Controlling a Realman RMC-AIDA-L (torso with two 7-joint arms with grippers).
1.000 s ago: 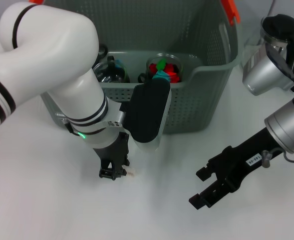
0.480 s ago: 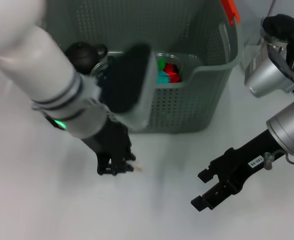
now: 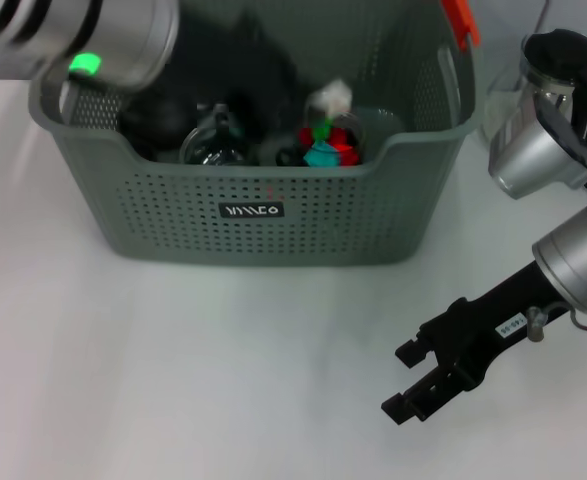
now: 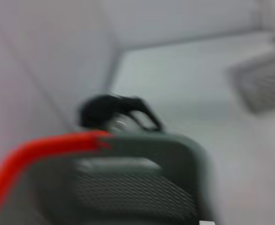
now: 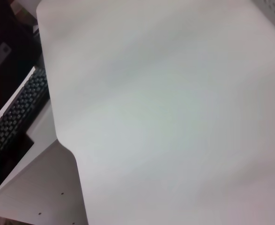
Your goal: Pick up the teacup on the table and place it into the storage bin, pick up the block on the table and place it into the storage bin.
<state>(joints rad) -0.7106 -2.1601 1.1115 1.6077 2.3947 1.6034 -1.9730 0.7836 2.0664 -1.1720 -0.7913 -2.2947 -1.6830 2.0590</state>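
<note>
We see the storage bin at 12 o'clock on the desk, with colourful pieces inside. Our left arm reaches over its 10 o'clock corner; its gripper is nearly closed on a white item. Our right gripper hovers spread and empty at 4 o'clock.

Silver arm segments, one with a green light, and a black right claw bearing a white label.
</note>
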